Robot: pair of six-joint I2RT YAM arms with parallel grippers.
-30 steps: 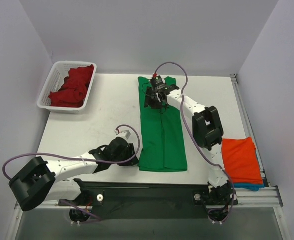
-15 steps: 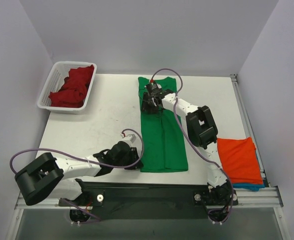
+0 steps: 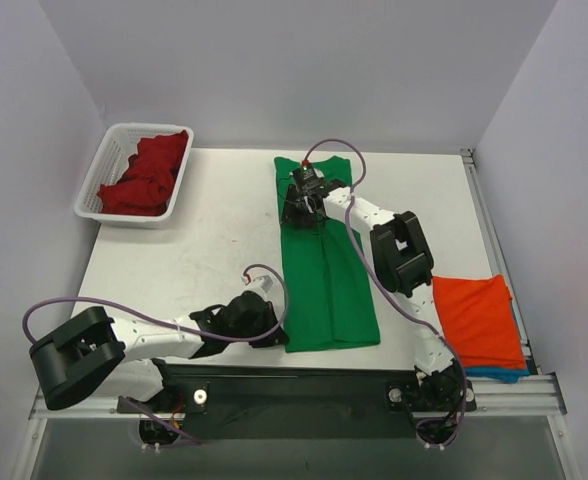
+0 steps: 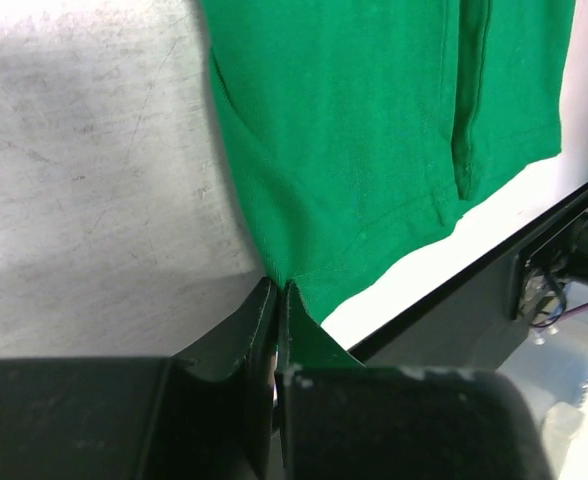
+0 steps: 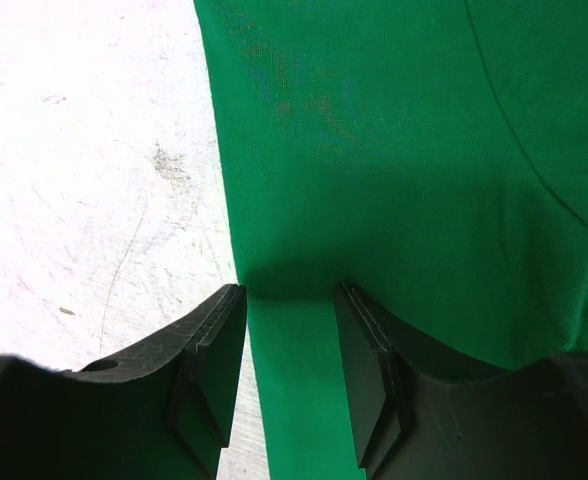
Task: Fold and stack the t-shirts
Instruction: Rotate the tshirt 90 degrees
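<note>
White table (image 3: 194,250), scuffed. The green shirt (image 3: 329,280) lies in the middle of it, already folded lengthwise into a long strip running from the far side to the near edge. On the right near corner an orange shirt (image 3: 479,320) sits folded on a blue shirt (image 3: 496,374), so that is the stack. A red shirt (image 3: 144,180) lies crumpled in the white basket (image 3: 124,215) at the far left, not yet touched.

The left gripper (image 4: 278,292) is at the near left corner of the green shirt, jaws nearly closed with the hem corner pinched in the slit. The right gripper (image 5: 289,310) is low at the far end of the strip, jaws about half wide and straddling the left edge of the cloth; no pinch shows there.

Step, as I read it: pulling the near left corner to straighten the strip. Next the right gripper needs to open for a new grip. Then both lift together and carry one end over the other, keeping the strip flat. After that it goes on the stack.
</note>
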